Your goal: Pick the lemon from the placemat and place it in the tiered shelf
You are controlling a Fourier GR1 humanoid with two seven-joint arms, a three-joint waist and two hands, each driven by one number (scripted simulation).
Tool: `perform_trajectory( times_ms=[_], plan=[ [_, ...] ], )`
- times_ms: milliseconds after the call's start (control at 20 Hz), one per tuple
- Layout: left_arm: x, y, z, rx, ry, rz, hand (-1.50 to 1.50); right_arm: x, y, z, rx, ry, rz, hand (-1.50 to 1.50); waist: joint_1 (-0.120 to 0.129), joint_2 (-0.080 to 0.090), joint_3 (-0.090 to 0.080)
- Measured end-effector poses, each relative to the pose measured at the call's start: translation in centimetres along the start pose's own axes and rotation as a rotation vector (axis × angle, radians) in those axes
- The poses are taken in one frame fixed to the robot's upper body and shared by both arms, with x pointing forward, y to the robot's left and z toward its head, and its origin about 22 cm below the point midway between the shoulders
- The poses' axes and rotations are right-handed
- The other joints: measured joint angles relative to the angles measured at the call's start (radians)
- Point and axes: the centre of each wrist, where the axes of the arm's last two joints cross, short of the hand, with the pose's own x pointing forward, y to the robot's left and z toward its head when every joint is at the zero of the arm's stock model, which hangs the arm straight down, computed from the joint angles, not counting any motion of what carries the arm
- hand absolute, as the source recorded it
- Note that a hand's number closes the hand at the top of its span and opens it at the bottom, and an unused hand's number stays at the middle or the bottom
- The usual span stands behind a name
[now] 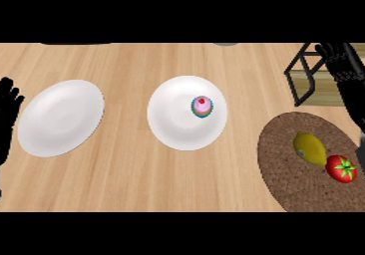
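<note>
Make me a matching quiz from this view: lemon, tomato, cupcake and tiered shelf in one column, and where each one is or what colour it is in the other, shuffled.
Column one:
1. lemon
2. tomato
3. cupcake
4. tiered shelf

Column two:
A. on a white plate
B. yellow, on the placemat
C. upper right of the view, off the placemat
D. red, on the placemat

Pairs: 1-B, 2-D, 3-A, 4-C
</note>
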Motion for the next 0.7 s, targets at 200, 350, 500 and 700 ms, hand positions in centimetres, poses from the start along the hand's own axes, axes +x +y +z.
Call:
perform_trajectory(
  times_ms=[200,350,500,700],
  plan=[
    [0.2,-2.0,0.7,-0.023,-0.034,0.022,0.00,-1.2,-0.1,0.6,0.121,0.024,-0.128,1.50,0.010,-0.001,-0.001],
    [0.6,-4.0,1.2,-0.053,-0.056,0.070,0.00,-2.6,-0.4,1.0,0.186,0.095,-0.183,-1.50,0.021,0.001,-0.002],
    [0.5,-5.4,1.7,-0.085,-0.049,0.107,0.00,-5.0,-1.7,2.0,0.140,0.193,-0.335,-1.50,0.024,0.004,-0.002],
    [0.4,-7.0,2.7,-0.101,-0.045,0.130,0.00,-6.7,-5.0,3.6,0.200,0.170,-0.498,-1.50,0.024,0.002,-0.001]
  ],
)
